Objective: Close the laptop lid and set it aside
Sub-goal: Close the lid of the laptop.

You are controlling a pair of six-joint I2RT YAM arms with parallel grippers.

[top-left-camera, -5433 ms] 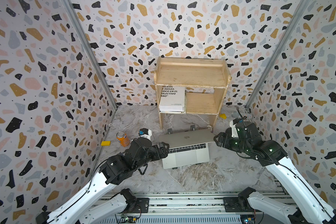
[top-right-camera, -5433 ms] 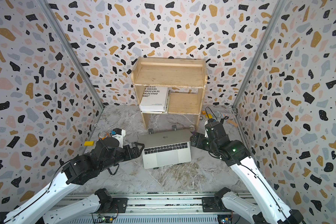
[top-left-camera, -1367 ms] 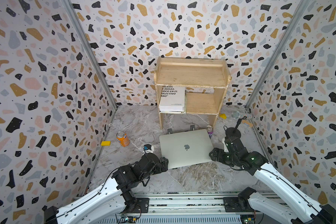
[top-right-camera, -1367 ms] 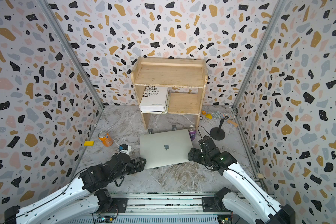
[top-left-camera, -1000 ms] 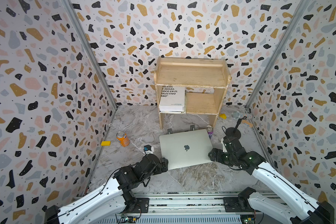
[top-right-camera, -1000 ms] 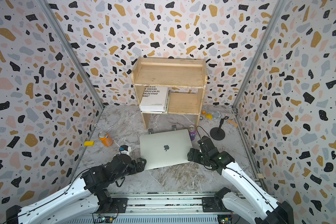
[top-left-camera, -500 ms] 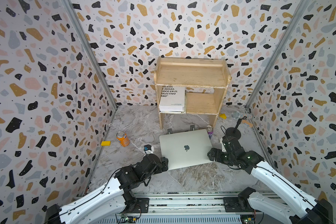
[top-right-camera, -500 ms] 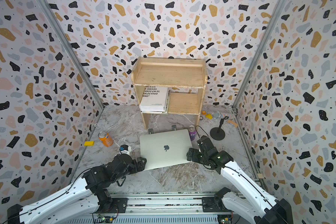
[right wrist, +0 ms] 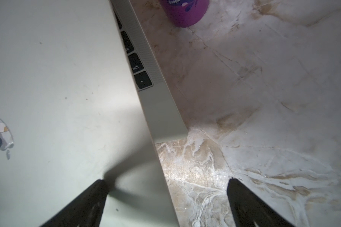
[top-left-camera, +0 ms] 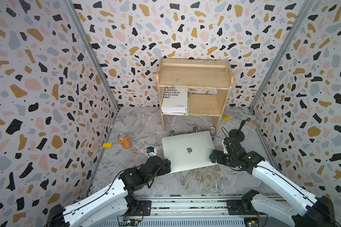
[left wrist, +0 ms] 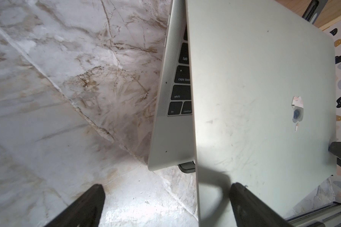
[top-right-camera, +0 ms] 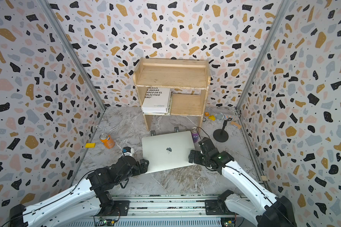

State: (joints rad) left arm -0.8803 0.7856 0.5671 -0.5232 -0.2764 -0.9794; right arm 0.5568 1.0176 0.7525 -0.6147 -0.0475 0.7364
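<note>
The lid (left wrist: 264,78) is seen slightly ajar over the laptop (left wrist: 171,141); its side edges are straddled by the left claw (left wrist: 167,187) and right claw (right wrist: 167,181), both spread wide.

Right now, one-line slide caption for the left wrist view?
Open left tool straddles the edge of the lid, not fully shut; black keys of the laptop show in the gap.

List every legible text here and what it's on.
"BLICOS", "E MASAS.", "HIOCO EN EL", "OLECTIVO", "ANO": white book, line starts hidden.
"tab", "caps lock", "shift", "fn", "control": keys of the laptop.
"Grap" (wrist view), "FA" (top view): purple can.
Orange can: too small to read.
</note>
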